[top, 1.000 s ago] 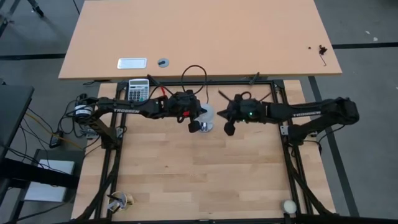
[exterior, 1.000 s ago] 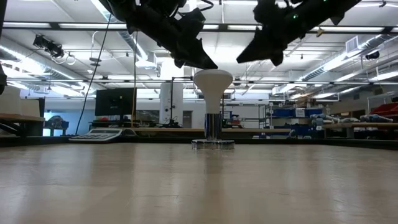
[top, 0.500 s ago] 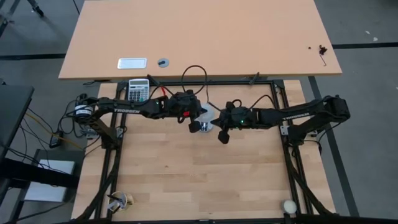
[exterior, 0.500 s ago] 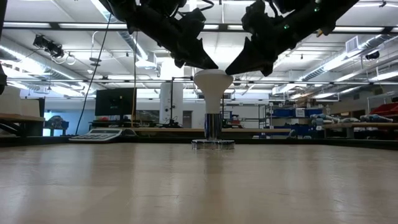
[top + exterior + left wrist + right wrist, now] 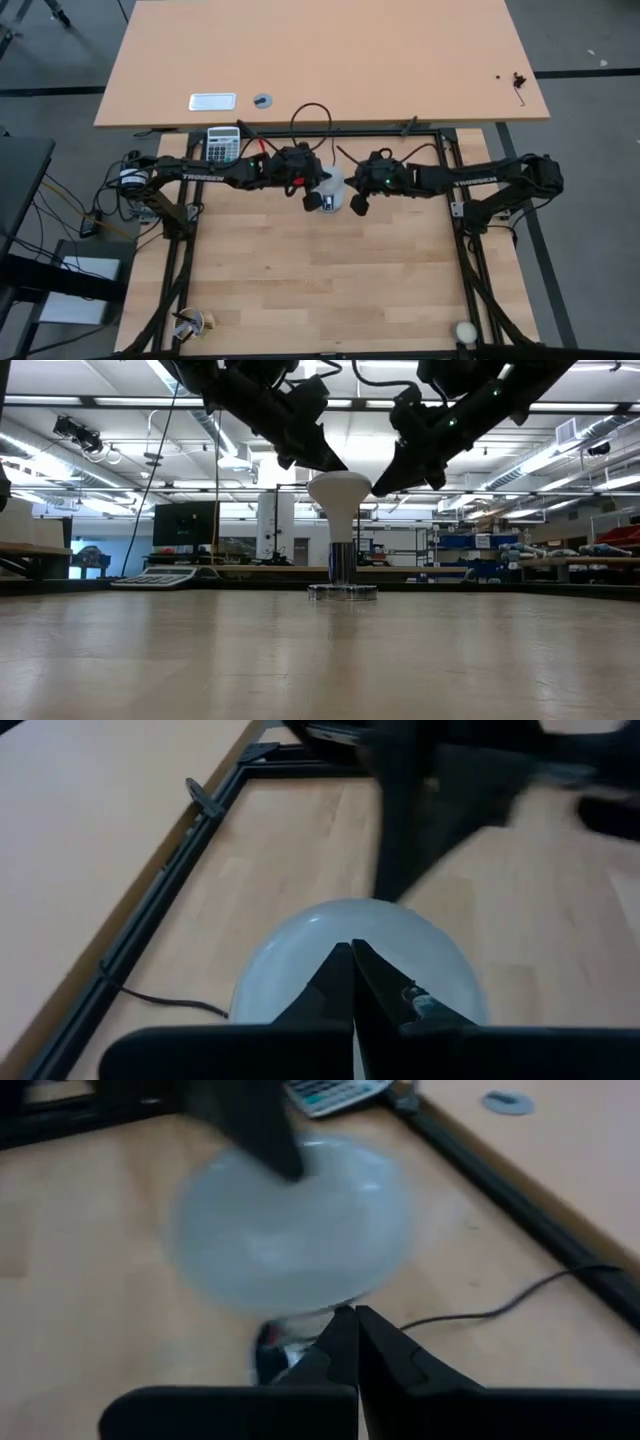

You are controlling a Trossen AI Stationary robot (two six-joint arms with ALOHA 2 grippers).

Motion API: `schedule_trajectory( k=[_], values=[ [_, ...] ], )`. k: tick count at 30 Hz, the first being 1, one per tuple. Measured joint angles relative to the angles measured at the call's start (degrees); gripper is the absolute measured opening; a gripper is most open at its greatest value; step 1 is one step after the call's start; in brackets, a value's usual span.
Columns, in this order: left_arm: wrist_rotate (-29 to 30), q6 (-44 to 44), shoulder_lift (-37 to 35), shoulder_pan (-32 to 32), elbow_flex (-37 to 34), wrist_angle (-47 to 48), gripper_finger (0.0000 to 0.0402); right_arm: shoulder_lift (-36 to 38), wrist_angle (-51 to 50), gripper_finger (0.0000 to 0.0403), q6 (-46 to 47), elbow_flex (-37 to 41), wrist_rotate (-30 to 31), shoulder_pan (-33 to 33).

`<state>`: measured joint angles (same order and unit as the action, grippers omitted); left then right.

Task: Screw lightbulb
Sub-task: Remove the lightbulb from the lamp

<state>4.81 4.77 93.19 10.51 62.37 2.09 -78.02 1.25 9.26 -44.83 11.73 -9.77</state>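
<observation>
Low view sees one lightbulb point(image 5: 339, 510) standing upright in the middle of the wooden surface point(image 5: 320, 660), its dome on top and its narrow base in a silver socket point(image 5: 342, 591). Above it, two end effectors meet, both cut off by the upper edge. The left end effector point(image 5: 325, 458) has its fingers closed together with the tip just at the dome; whether it touches, I cannot tell. The right end effector point(image 5: 388, 480) is also closed and sits just beside the dome on the other side. High view hides most of the bulb under both arms, but it shows what the low view does not: two small cream balls point(image 5: 465, 331) at the near corners. Both views show one calculator point(image 5: 223, 144) behind.
</observation>
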Motion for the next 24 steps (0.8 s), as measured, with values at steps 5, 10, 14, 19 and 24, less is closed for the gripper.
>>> schedule_trajectory(
  k=[5,10,14,19,24],
  values=[
    [-1.4,-0.5,0.0,-0.3,0.0,-0.3,0.0000,0.7,0.1,0.0007,-1.7,-0.1,2.8,-2.9],
    [-1.2,-0.5,0.0,-0.3,0.0,-0.3,0.0000,4.6,-2.4,0.0008,-0.2,-0.1,4.0,-3.9],
    [-1.2,-0.5,0.0,-0.2,0.0,-0.3,0.0000,6.6,-1.9,0.0010,-0.7,-0.1,-1.5,0.6],
    [-1.0,-0.3,0.0,-0.1,0.0,-0.7,0.0000,3.7,-0.9,0.0010,-1.0,-0.1,-2.6,6.8],
    [-0.9,-0.5,0.0,0.0,0.0,-0.8,0.0000,-0.4,4.4,0.0010,-0.9,-0.1,-2.3,8.6]
  ],
)
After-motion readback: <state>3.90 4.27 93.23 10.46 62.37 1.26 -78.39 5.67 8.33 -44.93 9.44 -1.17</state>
